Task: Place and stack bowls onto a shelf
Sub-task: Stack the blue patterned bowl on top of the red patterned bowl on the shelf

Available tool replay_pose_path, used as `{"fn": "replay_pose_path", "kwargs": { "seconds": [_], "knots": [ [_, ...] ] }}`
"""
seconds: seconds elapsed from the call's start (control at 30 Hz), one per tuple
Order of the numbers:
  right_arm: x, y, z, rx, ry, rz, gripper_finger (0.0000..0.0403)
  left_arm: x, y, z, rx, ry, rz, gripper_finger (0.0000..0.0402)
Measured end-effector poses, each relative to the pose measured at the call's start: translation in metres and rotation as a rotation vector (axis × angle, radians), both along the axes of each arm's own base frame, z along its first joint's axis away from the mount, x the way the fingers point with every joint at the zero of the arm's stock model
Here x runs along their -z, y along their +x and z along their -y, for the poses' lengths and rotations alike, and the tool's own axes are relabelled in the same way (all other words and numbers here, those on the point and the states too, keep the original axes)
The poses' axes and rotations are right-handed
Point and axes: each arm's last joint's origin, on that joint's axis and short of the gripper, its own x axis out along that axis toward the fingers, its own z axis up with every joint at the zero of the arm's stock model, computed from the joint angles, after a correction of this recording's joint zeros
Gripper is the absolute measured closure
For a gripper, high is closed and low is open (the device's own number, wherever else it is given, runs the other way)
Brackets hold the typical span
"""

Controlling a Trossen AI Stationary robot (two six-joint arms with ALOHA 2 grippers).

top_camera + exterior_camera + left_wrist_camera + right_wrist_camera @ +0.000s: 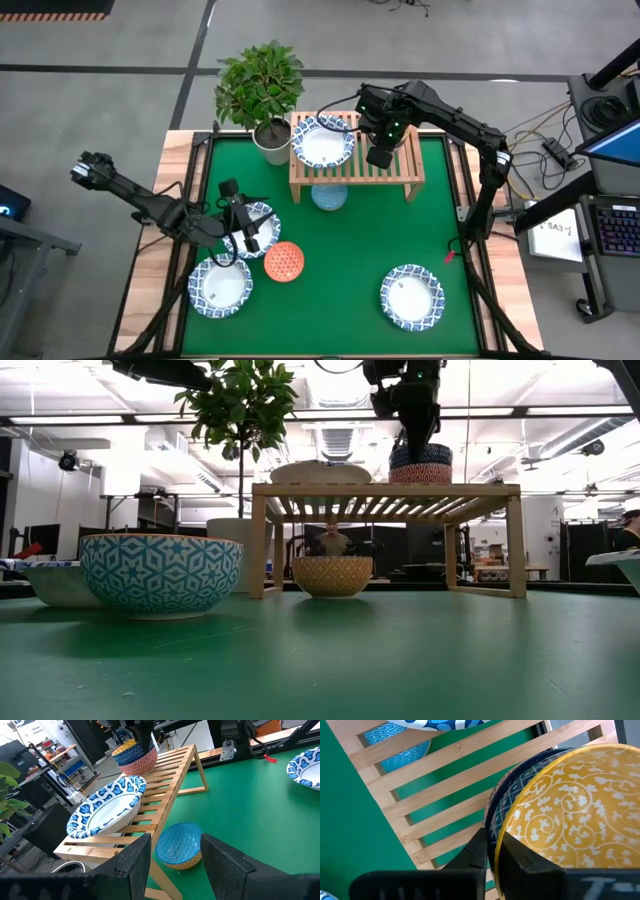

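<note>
white bowls (411, 297) with blue rims, empty, on green mat near front; orange-red bowl (284, 261) beside left gripper (243, 226), fingers spread, holding nothing. pale blue bowl (329, 196) under shelf (400, 175); on top, one white bowl, plus dark-blue bowl (130, 752) nested in another, rim pinched by right gripper (381, 154).

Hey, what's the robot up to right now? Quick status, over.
Right tool pinching rim of dark-blue bowl, nested in red bowl on shelf. Left tool open, waiting over table's left. White bowl shares shelf, clear of stack.
</note>
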Motion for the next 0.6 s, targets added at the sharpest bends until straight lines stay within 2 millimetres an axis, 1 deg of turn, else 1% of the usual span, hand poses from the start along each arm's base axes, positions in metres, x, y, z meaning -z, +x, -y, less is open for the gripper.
{"fn": "replay_pose_path", "kwargs": {
  "seconds": [0.17, 0.33, 0.47, 0.6],
  "knots": [
    [0.000, 0.000, 0.000, 0.001, -0.002, 0.000, 0.0345, 0.000, 0.000, 0.000, 0.000, -0.001, 0.000, 0.0247],
    [-0.003, -0.001, 0.000, 0.008, -0.005, 0.010, 0.0316, 0.000, 0.000, 0.000, -0.001, -0.003, 0.002, 0.0247],
    [-0.013, -0.004, -0.003, 0.018, -0.019, 0.046, 0.0302, 0.000, 0.000, 0.000, -0.002, -0.006, 0.003, 0.0247],
    [-0.027, -0.013, -0.010, 0.039, -0.034, 0.098, 0.0300, 0.000, 0.000, 0.000, -0.005, -0.016, 0.010, 0.0247]
  ]
}}
